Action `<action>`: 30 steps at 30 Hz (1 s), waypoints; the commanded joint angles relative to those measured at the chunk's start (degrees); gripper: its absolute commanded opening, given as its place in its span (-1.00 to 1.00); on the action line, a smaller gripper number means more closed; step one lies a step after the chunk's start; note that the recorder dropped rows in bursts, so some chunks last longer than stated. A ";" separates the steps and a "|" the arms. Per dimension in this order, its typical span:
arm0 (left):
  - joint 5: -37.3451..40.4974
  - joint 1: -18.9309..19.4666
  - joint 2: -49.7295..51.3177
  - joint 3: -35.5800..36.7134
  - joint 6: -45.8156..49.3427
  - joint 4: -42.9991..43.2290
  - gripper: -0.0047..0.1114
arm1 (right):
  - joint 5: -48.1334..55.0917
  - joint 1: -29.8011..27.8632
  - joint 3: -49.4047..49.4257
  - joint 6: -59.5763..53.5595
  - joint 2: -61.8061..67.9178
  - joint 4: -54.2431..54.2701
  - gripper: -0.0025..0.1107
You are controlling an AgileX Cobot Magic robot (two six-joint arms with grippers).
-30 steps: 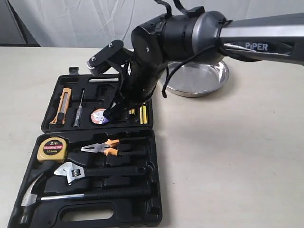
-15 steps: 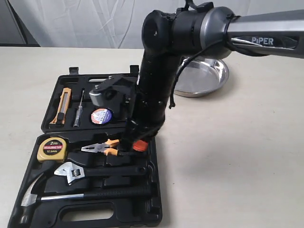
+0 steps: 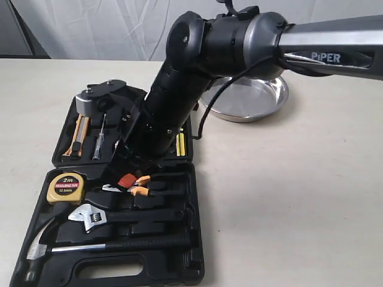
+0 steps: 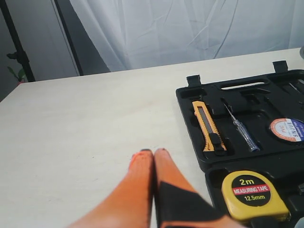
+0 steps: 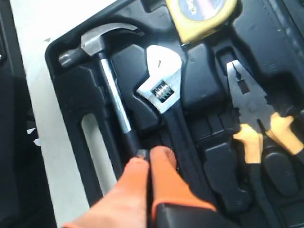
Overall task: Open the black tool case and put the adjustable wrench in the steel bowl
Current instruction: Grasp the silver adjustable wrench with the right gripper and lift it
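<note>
My right gripper (image 5: 149,159) is up above the open black tool case (image 3: 192,263). It is closed right up, both orange halves pressed together and nothing caught between them. It hangs over the case's handle half, well above the black handle of the adjustable wrench (image 5: 164,83) and the steel shaft of the hammer (image 5: 102,45). It touches neither one.

The wrench lies flat in its moulded slot in that half of the case. The pliers (image 5: 254,111) are on one side of it and the hammer on the other. Its silver head points toward the corner of the case that holds the yellow tape measure (image 3: 64,186).

My left gripper (image 4: 153,154) is also fully closed and empty. It is held over the bare table (image 4: 71,123) just outside the case, on the side where the knife (image 4: 207,126) and the tape measure lie.

The steel bowl (image 3: 266,98) sits on the table outside the case, past the far corner of its lid half and clear of it. My right arm hides part of it.
</note>
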 commanded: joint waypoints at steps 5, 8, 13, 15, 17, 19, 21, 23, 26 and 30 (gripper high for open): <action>-0.50 -0.37 -0.22 -0.11 -0.21 0.00 -0.91 | -9.75 -0.29 4.28 12.07 -14.54 -15.18 -0.97; -0.50 -0.37 -0.22 -0.11 -0.21 0.00 -0.91 | -12.50 -0.29 6.21 18.52 -15.91 -19.09 -0.97; -0.50 -0.37 -0.22 -0.11 -0.21 0.00 -0.91 | -12.71 4.18 6.62 6.48 -5.98 -16.83 -0.97; -0.50 -0.37 -0.22 -0.11 -0.21 0.00 -0.91 | -13.09 6.27 6.62 2.41 -3.56 -18.81 -0.91; -0.50 -0.37 -0.22 -0.11 -0.21 0.00 -0.91 | -14.92 8.44 6.62 0.18 -1.66 -20.43 -0.68; -0.50 -0.37 -0.22 -0.11 -0.21 0.00 -0.91 | -17.35 10.45 6.62 -1.36 -0.44 -21.21 -0.36; -0.50 -0.37 -0.22 -0.11 -0.21 0.00 -0.91 | -20.92 11.91 6.62 -2.40 0.62 -23.60 -0.10; -0.50 -0.37 -0.22 -0.11 -0.21 0.00 -0.91 | -23.97 13.18 6.62 -2.40 1.74 -26.19 -0.04; -0.50 -0.37 -0.22 -0.11 -0.21 0.00 -0.91 | -25.89 13.97 6.62 -2.40 3.45 -28.39 -0.10; -0.50 -0.37 -0.22 -0.11 -0.21 0.00 -0.91 | -23.81 13.66 6.62 -2.25 5.27 -33.05 -0.12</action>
